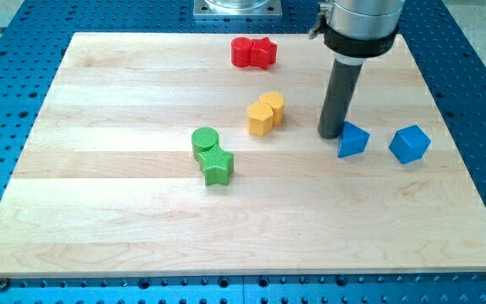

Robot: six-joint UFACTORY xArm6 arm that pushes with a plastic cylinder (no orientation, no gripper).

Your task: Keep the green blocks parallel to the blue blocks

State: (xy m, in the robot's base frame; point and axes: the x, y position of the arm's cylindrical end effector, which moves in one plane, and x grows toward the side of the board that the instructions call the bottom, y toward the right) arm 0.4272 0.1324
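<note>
My tip (332,133) rests on the board right of centre, touching or almost touching the upper left side of a blue block (353,140). A second blue block (409,143), cube-like, lies apart to its right. The two blue blocks sit side by side in a roughly level row. A green cylinder (205,140) and a green star (218,165) touch each other left of centre, the star below and slightly right of the cylinder. The green pair is well left of my tip.
Two yellow blocks (266,113) touch each other just left of the rod. Two red blocks (253,52) sit together near the view's top. The wooden board (99,219) lies on a blue perforated table.
</note>
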